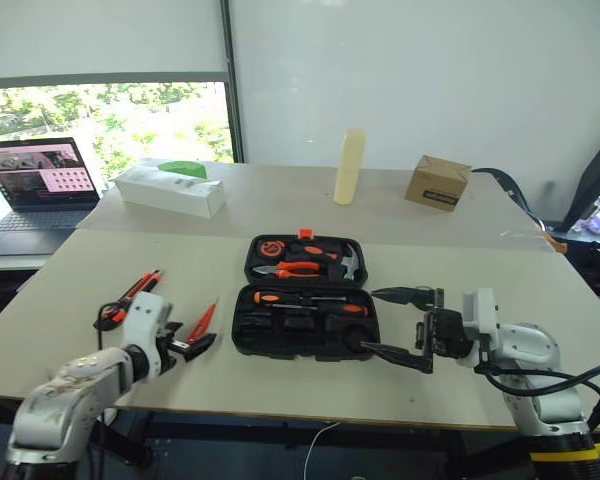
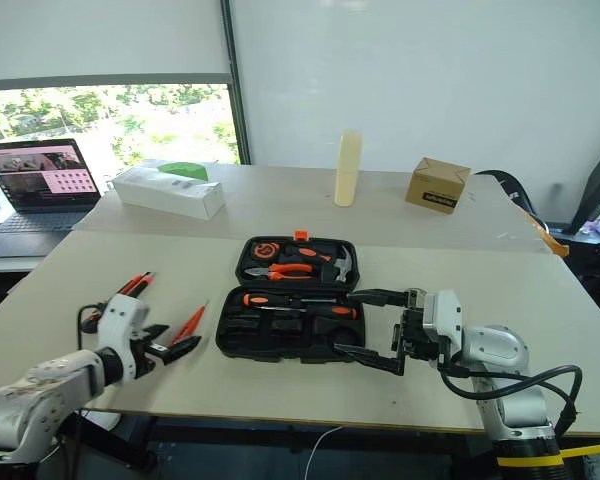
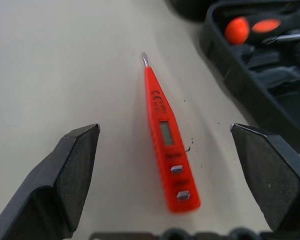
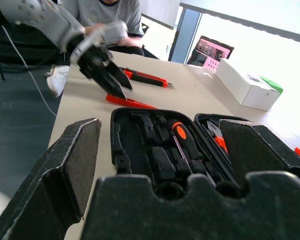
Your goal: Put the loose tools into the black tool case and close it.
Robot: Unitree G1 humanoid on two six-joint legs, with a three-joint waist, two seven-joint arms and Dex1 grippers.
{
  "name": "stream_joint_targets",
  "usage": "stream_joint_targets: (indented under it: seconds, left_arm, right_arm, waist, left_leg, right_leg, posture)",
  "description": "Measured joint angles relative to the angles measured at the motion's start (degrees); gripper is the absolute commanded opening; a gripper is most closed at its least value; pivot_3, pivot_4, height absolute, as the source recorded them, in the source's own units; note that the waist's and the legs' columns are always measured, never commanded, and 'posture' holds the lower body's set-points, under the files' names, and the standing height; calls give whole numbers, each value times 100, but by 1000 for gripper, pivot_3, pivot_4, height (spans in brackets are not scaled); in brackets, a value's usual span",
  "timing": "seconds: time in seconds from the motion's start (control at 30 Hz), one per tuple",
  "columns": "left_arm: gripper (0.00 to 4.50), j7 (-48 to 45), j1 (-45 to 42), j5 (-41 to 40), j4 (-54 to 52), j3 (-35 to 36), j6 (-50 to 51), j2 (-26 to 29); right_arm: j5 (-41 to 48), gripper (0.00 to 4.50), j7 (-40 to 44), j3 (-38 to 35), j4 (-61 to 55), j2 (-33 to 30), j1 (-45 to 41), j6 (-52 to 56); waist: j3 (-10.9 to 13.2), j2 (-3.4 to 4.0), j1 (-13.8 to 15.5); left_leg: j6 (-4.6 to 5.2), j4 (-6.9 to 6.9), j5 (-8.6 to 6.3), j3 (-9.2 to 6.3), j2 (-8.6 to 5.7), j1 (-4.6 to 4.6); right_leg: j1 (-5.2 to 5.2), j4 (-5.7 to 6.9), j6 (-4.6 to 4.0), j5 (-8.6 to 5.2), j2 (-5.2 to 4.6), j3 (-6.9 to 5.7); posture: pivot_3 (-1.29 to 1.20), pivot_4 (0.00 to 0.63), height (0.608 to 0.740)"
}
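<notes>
Table point(image 1: 280, 395), pale beige top, near edge just below both claws; a second table butted behind it.

Left claw point(image 1: 192, 342): jaws spread wide, nothing between them, tips low over the tabletop. Slim orange tool point(image 3: 166, 135) lies flat on the table directly ahead of this claw, in line with the gap between the fingers, metal tip pointing away. Beyond and outboard of the left claw lie the orange-and-black utility knife point(image 1: 140, 289) and another orange-and-black tool beside it; the two cannot be told apart clearly.

Right claw point(image 1: 412, 328): jaws spread wide, empty, pointing sideways toward the case, just beside its right end.

Black tool case point(image 1: 302, 322): open flat between the two claws, nearer the right one. Near half holds an orange-and-black-handled screwdriver point(image 1: 310, 300) in a recess; other recesses look dark and their contents cannot be made out. Far half, the lid, holds the orange-handled pliers point(image 1: 292, 269) and hammer point(image 1: 346, 261), with an orange latch at its far edge.

Far beyond the claws, on the rear table: white oblong box point(image 1: 170, 191), with something green behind it, a tall pale yellow block point(image 1: 349, 167) standing upright, a brown cardboard box point(image 1: 438, 182). Laptop point(image 1: 35, 185), lid open, on a separate surface far out past the left claw.

Room: white wall behind, window with roller blind half down and greenery outside. A seated person point(image 4: 106, 12) shows in the right wrist view beyond the table.
</notes>
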Motion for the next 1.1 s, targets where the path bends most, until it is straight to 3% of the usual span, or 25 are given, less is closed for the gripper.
stream_joint_targets:
  seconds: [0.1,0.2,0.33,0.47,0.53,0.63,0.8,0.97,1.1]
  left_arm:
    - [3023,248,-166,159,32,-106,196,-83]
    - [1758,332,-278,185,94,-110,310,-213]
    - [490,35,-386,140,297,-66,199,-200]
    - [467,-1070,-457,56,838,0,-305,441]
    - [467,-2257,-802,52,1106,-142,-986,911]
    - [467,-3824,-1555,103,1345,-541,-2160,1136]
    - [467,-5494,-3242,953,2600,-2078,-3411,745]
    - [467,-5601,-4155,2377,4043,-3293,-4371,193]
    - [467,-5582,-4471,2867,4822,-3510,-4867,-108]
  right_arm:
    - [2,4500,-92,16,-59,-3,-15,50]
    - [4,4500,-124,12,-106,-46,-3,74]
    - [3,4500,-159,-21,-238,-190,234,75]
    - [13,4500,-289,-235,-386,-354,620,78]
    - [63,4500,-362,-416,-487,-456,823,91]
    - [120,4500,-415,-477,-650,-485,920,112]
    - [122,4500,-525,-489,-784,-508,1101,121]
    - [123,4500,-710,-482,-1026,-514,1247,135]
    - [123,4500,-847,-510,-1194,-515,1475,141]
  waist:
    - [0,0,21]
    - [0,1,29]
    - [0,0,80]
    - [5,-7,96]
    - [8,-11,120]
    - [8,-9,175]
    - [8,-11,209]
    - [12,-17,109]
    - [16,-23,153]
  left_leg:
    - [22,-10,-12,-1,-2,7]
    - [23,-10,-13,-2,-3,15]
    - [22,-10,-12,-3,-4,14]
    - [12,-10,-6,-1,-3,-3]
    - [11,-9,-6,0,-4,-5]
    - [13,-6,-7,13,-12,-2]
    - [14,1,-6,27,-19,-12]
    - [21,1,-9,24,-17,-20]
    - [31,23,-14,8,-17,-38]
  right_leg:
    - [1,-3,-3,-2,-1,2]
    - [6,2,-4,-3,-2,4]
    - [6,2,-5,-3,-1,3]
    - [-12,3,-11,-7,0,-2]
    - [-10,2,-14,-9,0,-6]
    - [2,-2,-11,-11,-3,-7]
    - [2,-2,-7,-12,0,-6]
    - [-8,-7,1,-17,8,4]
    - [-6,-10,11,-22,8,-1]
  posture:
    - [0,150,740]
    - [0,150,740]
    - [0,150,740]
    - [0,150,740]
    - [0,150,740]
    - [0,150,740]
    - [0,150,740]
    - [0,150,740]
    - [0,150,740]
